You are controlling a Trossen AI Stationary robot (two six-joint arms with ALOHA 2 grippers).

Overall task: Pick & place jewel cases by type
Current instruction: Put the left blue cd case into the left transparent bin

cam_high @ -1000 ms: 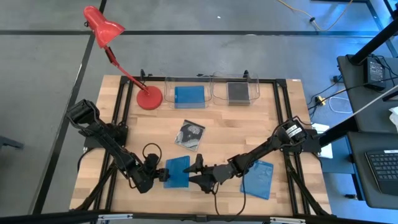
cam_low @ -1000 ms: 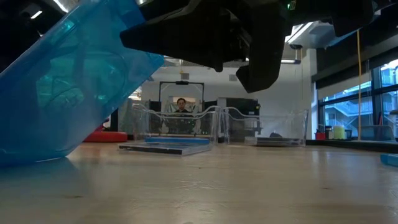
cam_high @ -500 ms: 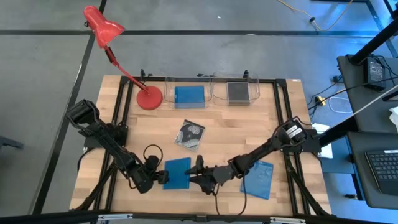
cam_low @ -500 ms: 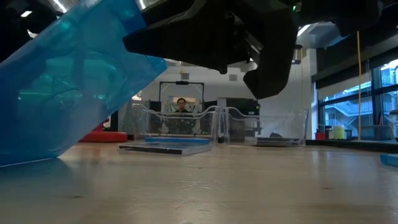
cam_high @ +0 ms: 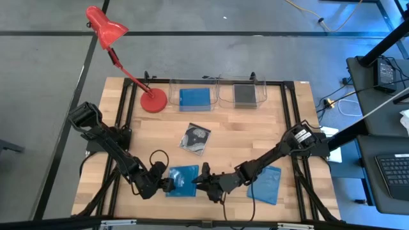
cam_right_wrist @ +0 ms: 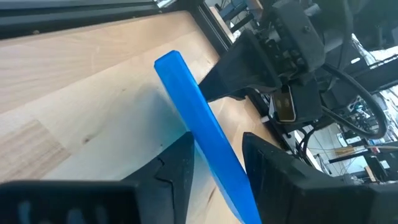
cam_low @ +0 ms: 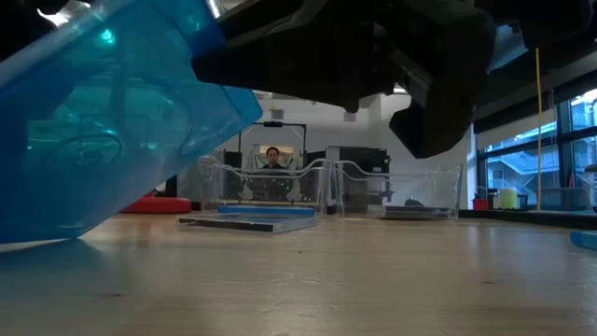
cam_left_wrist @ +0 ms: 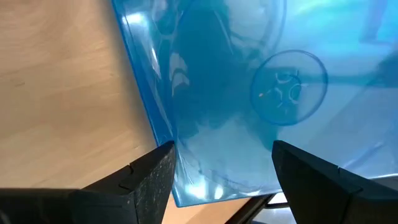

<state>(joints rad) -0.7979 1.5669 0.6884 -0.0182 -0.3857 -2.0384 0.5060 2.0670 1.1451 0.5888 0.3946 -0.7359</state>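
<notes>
A see-through blue jewel case (cam_high: pixel 182 180) stands tipped up near the table's near edge, its lower edge (cam_low: pixel 47 238) on the wood. It sits between my two grippers. My left gripper (cam_high: pixel 167 184) is at its left side, fingers part open. My right gripper (cam_high: pixel 199 182) comes from the right. In the right wrist view its open fingers (cam_right_wrist: pixel 180 162) flank the case's raised edge (cam_right_wrist: pixel 208 149), and a narrow gap shows on one side. Another blue case (cam_high: pixel 265 183) lies flat at the right, and a clear one with a disc (cam_high: pixel 195 138) at mid-table. My left gripper's open fingers straddle the tipped case's near left corner (cam_left_wrist: pixel 180 196), which reaches back between them. One finger (cam_left_wrist: pixel 158 174) lies along the case's left edge and the other (cam_left_wrist: pixel 292 168) crosses its face. Whether they bear the case I cannot tell.
Two clear trays stand at the far edge: the left one (cam_high: pixel 174 96) holds a blue case, the right one (cam_high: pixel 262 96) a dark case. A red desk lamp (cam_high: pixel 153 101) stands left of them. A person shows far off beyond the table (cam_low: pixel 271 157).
The blue case has tipped somewhat flatter, its raised side sinking while its lower edge stays on the wood. My left gripper has tipped a little with it. Both arms have kept their places.
</notes>
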